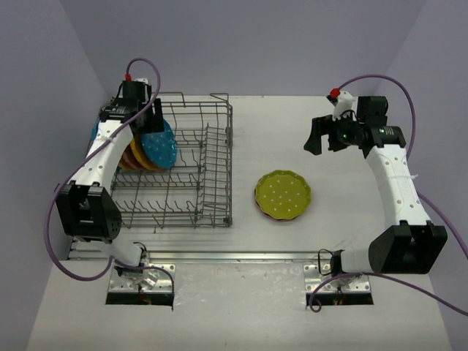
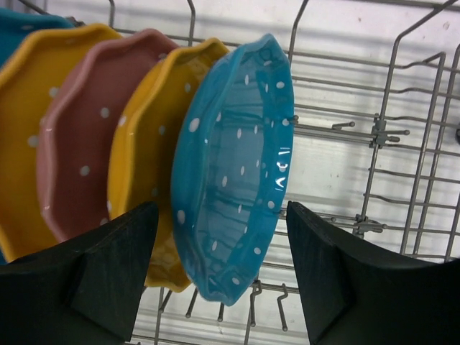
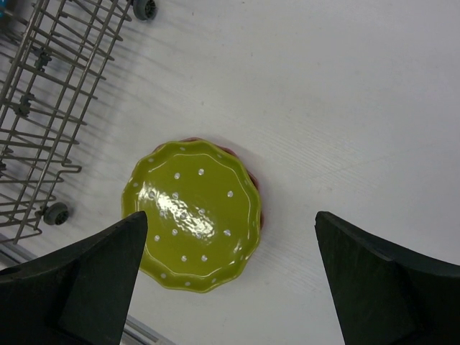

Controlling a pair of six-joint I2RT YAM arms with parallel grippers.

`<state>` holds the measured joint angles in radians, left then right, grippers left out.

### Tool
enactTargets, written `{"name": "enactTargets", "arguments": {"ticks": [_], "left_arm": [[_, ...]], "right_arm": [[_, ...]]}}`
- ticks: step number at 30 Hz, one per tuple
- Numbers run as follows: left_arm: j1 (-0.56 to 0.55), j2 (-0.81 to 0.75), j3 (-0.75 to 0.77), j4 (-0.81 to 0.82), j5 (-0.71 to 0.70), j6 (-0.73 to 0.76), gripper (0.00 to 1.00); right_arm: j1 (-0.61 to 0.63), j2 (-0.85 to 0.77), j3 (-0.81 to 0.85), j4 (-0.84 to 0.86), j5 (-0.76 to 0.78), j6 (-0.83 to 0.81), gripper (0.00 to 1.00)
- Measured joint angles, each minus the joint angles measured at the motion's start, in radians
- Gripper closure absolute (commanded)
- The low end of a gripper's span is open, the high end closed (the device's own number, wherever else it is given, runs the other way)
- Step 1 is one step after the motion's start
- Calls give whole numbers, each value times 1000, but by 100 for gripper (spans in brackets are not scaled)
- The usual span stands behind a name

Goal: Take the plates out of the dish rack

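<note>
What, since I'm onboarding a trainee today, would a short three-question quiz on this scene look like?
1. True or false: the lime plate lies outside the dish rack.
2. What does the left pincer straddle? A mug, B blue plate, C fork.
3. Fill in: the right pincer, holding nothing, is ___.
Key: 1 true; 2 B; 3 open.

LIGHT bright, even, from overhead | SHADOW soft, short, under rack [image 1: 183, 186] and green plate [image 1: 283, 196] | GLARE white streak on blue plate [image 2: 230, 180] rim at 3 o'clock, sheen mid green plate | FOCUS top view crisp; black fingers [image 2: 93, 280] at 7 and 5 o'clock soft, detail lost
</note>
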<state>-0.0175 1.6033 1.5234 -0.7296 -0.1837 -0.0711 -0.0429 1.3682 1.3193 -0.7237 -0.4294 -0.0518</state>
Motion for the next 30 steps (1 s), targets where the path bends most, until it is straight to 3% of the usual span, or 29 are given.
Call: {"name": "enactTargets", "arguments": {"ticks": [3, 8, 16, 24, 30], "left_arm": [[1, 27, -37, 29, 34, 3, 36], [21, 65, -80, 69, 74, 13, 53], [70, 80, -86, 111, 178, 0, 100], [73, 78, -43, 42, 208, 20, 100], [78, 47, 115, -88, 222, 64, 100]], "right_arm": [[0, 0, 0, -14, -4, 2, 1], [0, 0, 0, -20, -21, 7, 1], [0, 0, 0, -39, -45, 15, 1], [0, -2, 9, -49, -76, 36, 1], [0, -36, 25, -30, -122, 81, 1]]}}
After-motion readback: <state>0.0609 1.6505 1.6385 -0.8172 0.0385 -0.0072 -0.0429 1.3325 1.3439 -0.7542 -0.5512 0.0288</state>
